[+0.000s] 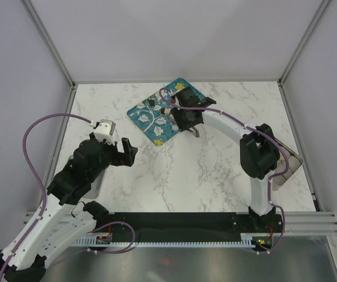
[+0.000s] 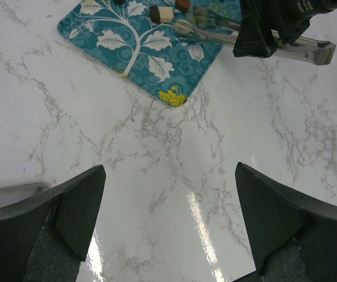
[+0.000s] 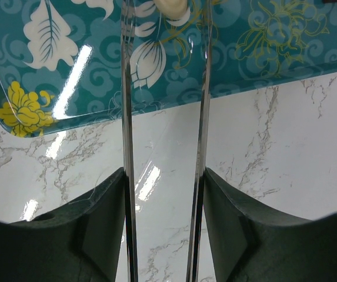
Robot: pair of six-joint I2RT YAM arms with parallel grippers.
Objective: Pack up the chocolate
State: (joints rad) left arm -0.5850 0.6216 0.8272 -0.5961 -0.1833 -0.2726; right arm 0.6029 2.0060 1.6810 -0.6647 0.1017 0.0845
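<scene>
Right claw (image 3: 163,176) grips the tongs (image 3: 126,117), whose long arms point straight ahead over the tray (image 3: 286,64) edge; a cream chocolate (image 3: 171,7) lies between their ends. Left claw (image 2: 169,170) gapes wide, well apart.

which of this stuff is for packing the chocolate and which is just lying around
In use: chocolate, tongs in the right gripper, teal tray.
Idle: left gripper, open; metal rim beside it; container by the right arm, purpose unclear.
</scene>
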